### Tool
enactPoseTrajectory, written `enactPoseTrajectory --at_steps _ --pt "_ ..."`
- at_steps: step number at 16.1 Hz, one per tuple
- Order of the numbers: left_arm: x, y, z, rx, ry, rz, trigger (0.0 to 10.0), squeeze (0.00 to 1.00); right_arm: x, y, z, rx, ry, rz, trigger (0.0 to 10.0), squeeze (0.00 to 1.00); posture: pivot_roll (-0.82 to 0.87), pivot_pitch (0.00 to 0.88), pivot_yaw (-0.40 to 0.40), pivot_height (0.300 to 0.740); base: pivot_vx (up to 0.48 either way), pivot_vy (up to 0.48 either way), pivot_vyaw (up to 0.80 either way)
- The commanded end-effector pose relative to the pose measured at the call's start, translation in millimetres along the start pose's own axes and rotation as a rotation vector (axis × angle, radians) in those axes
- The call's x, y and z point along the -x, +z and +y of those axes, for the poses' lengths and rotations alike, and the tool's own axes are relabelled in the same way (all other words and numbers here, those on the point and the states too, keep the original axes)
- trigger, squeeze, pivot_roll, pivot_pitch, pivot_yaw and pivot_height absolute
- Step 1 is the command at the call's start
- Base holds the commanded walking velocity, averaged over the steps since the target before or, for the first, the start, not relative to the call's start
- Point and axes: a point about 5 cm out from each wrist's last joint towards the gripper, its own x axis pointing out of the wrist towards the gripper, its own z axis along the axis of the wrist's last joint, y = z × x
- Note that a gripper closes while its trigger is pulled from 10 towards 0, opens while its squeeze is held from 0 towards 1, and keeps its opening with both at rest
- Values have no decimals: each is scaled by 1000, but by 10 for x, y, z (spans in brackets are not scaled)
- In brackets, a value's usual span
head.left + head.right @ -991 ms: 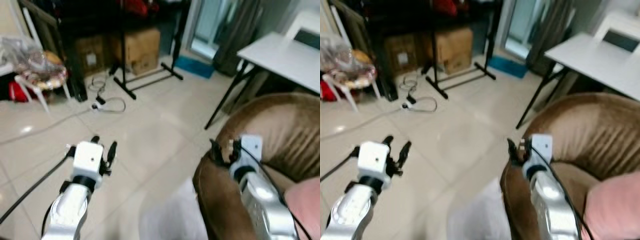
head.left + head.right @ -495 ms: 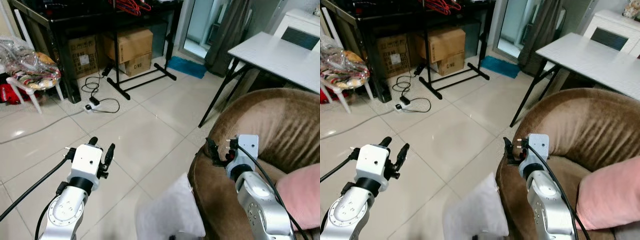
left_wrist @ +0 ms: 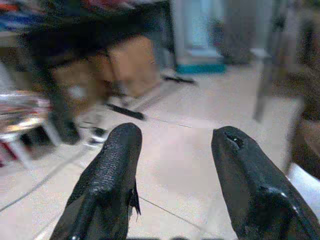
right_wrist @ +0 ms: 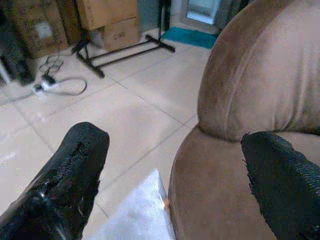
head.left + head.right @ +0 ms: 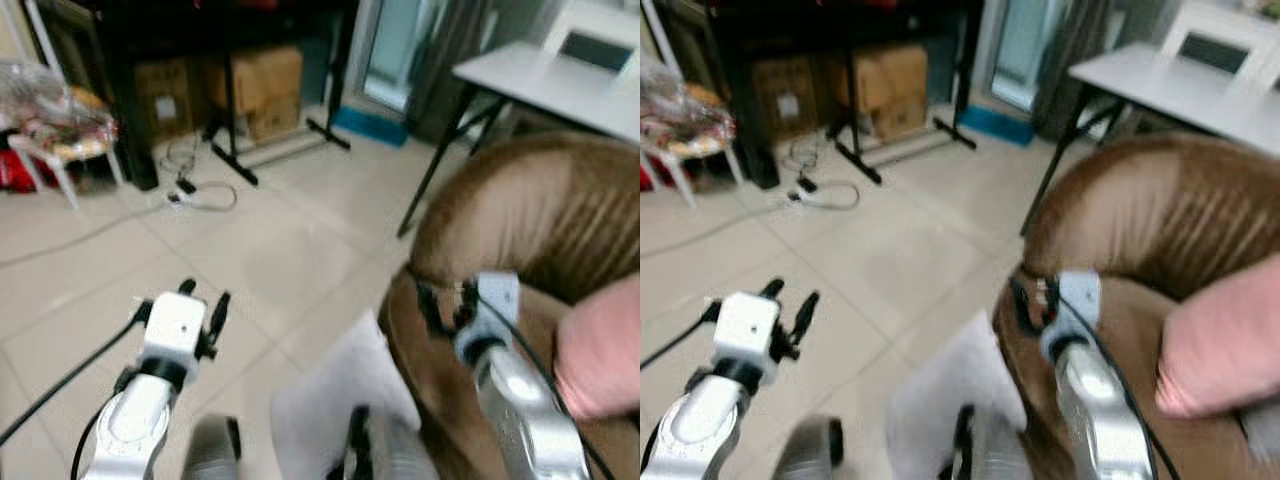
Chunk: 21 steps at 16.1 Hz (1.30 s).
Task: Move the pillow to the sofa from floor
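Pillow (image 5: 345, 395) lies on floor (image 5: 270, 260) against sofa (image 5: 520, 220) arm.

Home living room, brown sofa (image 5: 530, 210), tiled floor (image 5: 270, 260)

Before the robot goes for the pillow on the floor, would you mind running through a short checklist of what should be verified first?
1. Pillow located: ok. The white pillow lies on the tiled floor against the brown sofa.
2. Left gripper ready: ok. Its fingers stand apart, holding nothing.
3. Right gripper ready: ok. Open and empty, above the sofa's edge.
4. Either gripper at the pillow: not ok. Both hang above it, apart from it.
5. Landing spot on the sofa: ok. A pink cushion takes part of the seat; bare seat shows beside it.
6. Sharp view: not ok. Both eye views are blurred.
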Motion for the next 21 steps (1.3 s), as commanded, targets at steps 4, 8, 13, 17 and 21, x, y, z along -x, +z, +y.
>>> enactPoseTrajectory --at_steps 4,8,13,17,21 --pt "50 -63 -34 15 2 16 10000 0 -75 72 113 15 51 -18 10000 0 60 0 -117 555 0 0 0" --pt "41 -66 -54 22 -3 16 10000 0 -81 76 112 32 57 -15 10000 0 51 0 -118 555 0 0 0" --pt "42 -64 -48 30 -11 6 10000 0 -91 49 136 40 75 2 10000 0 53 0 -119 555 0 0 0" --pt "40 -65 -36 33 -9 3 10000 0 -104 54 157 43 84 1 10000 0 54 0 -120 555 0 0 0" --pt "29 -66 -23 33 -12 1 10000 0 -114 58 165 48 89 0 10000 0 55 0 -119 555 0 0 0"
